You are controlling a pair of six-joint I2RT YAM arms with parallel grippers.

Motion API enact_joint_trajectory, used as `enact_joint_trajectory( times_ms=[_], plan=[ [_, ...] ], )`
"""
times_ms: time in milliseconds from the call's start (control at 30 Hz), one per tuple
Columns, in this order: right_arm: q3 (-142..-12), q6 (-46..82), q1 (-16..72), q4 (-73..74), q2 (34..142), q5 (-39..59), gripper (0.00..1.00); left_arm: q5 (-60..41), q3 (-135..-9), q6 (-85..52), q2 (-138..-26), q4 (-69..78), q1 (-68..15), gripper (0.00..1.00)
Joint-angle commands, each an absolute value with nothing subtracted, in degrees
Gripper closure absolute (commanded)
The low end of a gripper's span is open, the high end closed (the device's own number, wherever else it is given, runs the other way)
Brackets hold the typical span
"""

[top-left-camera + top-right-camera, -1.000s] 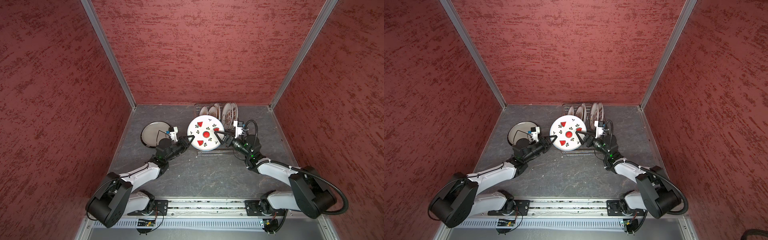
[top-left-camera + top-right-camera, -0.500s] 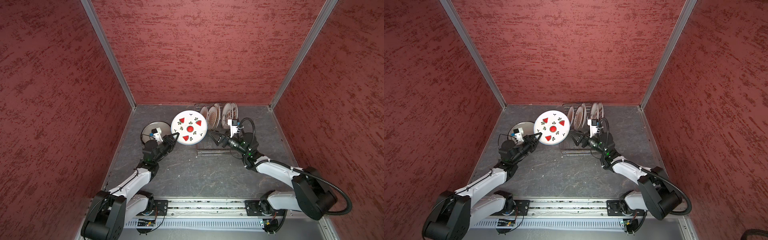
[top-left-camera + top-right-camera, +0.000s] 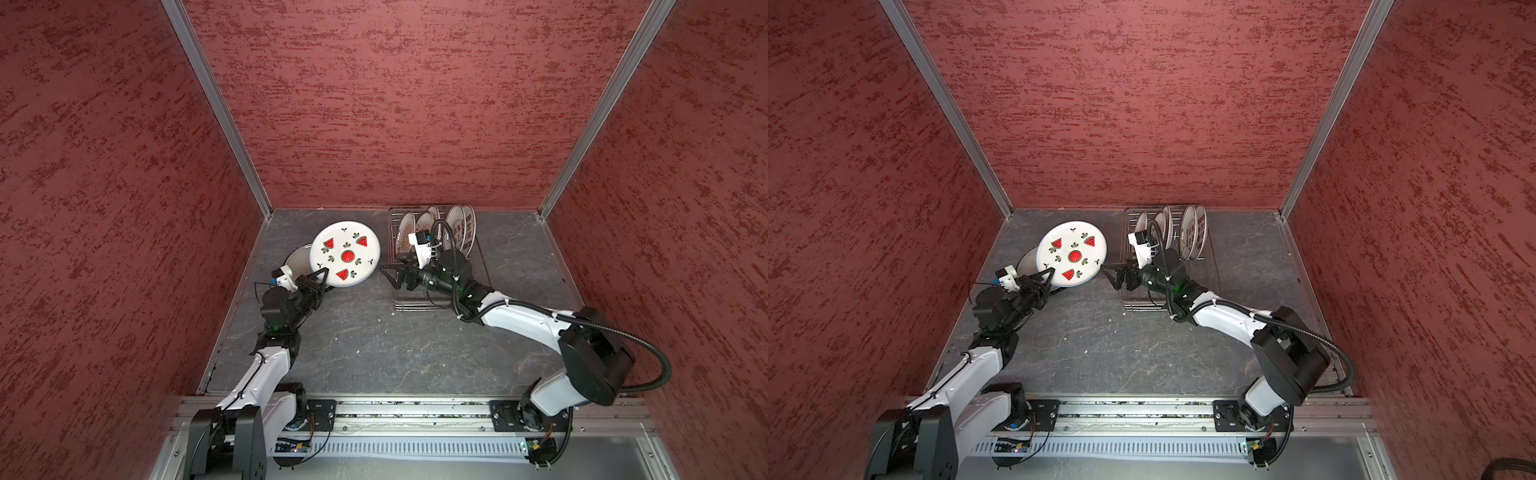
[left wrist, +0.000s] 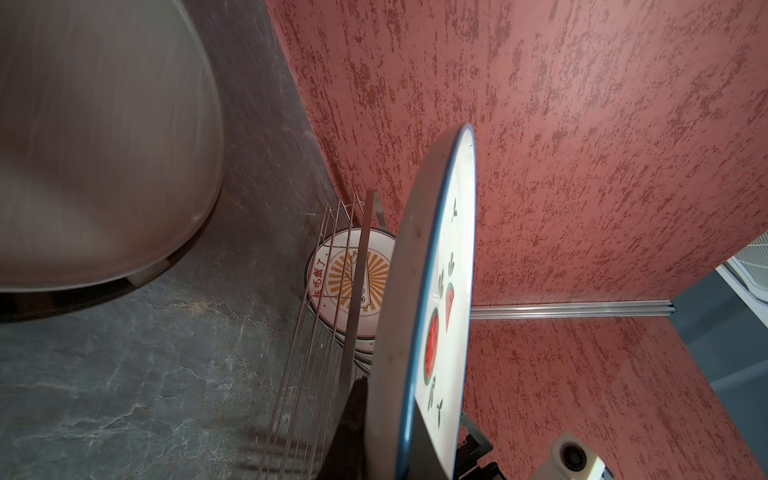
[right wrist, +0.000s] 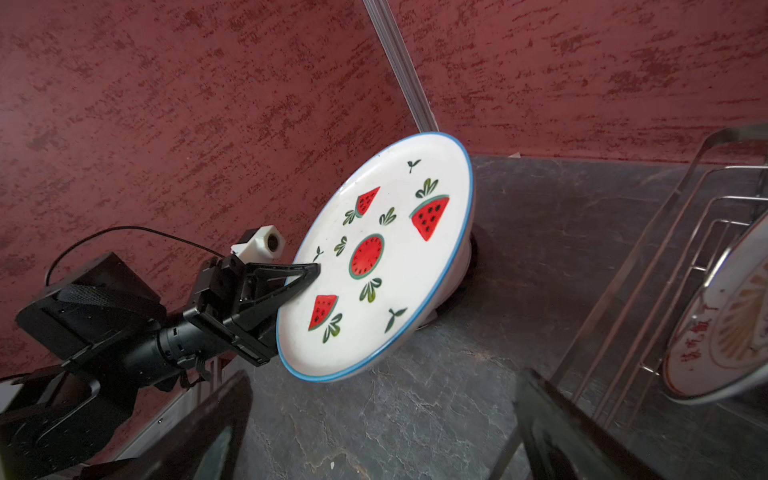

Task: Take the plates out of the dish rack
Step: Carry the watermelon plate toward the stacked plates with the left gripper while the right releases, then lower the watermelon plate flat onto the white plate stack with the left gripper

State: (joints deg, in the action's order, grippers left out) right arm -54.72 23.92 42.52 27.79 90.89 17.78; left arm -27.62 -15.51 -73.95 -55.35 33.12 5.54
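My left gripper (image 3: 322, 275) (image 3: 1051, 273) (image 4: 395, 451) is shut on the near rim of a white, blue-rimmed watermelon plate (image 3: 345, 254) (image 3: 1071, 254) (image 4: 432, 316) (image 5: 374, 257). It holds the plate tilted in the air, left of the dish rack (image 3: 419, 306) (image 3: 1136, 306) (image 5: 623, 291). A plain plate (image 3: 296, 261) (image 3: 1026, 262) lies flat on the table, partly under the held one. Several plates (image 3: 457, 228) (image 3: 1192, 235) stand upright at the rack's far end, a sunburst one (image 4: 353, 282) (image 5: 727, 332) nearest. My right gripper (image 3: 388, 276) (image 3: 1111, 276) (image 5: 382, 428) is open and empty by the rack's left side.
Red walls close in the grey stone table (image 3: 395, 353) on three sides, with aluminium posts in the back corners. The rack stands against the back wall, right of centre. Both arm bases sit on a rail (image 3: 407, 409) along the front edge.
My left arm has carried the watermelon plate leftwards, away from the rack and the right gripper, to above the plain plate. The right gripper has shifted a little left and stays open.
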Motion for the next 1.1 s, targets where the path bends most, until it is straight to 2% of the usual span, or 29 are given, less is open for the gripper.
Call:
enact_joint_trajectory(
  times_ms=[0,100,400,767,1067],
  plan=[
    [-59.7,20.1,45.0,22.3,94.0,16.4,0.01,-31.7,-15.8,-76.0,-52.9,39.5,8.8,1.0],
    [-63.5,19.2,46.9,19.7,97.4,11.6,0.01,-30.5,-14.9,-75.4,-52.0,37.9,10.4,1.0],
    [-73.0,20.0,49.0,17.0,106.1,10.7,0.01,-28.8,-13.1,-75.9,-51.8,36.8,16.7,1.0],
    [-80.3,23.8,49.0,23.3,115.5,9.3,0.01,-22.3,-14.7,-74.0,-54.5,34.2,18.4,1.0],
    [-89.5,25.4,49.0,21.5,123.7,8.8,0.01,-17.3,-17.4,-70.0,-60.3,31.3,18.3,1.0]
  ],
)
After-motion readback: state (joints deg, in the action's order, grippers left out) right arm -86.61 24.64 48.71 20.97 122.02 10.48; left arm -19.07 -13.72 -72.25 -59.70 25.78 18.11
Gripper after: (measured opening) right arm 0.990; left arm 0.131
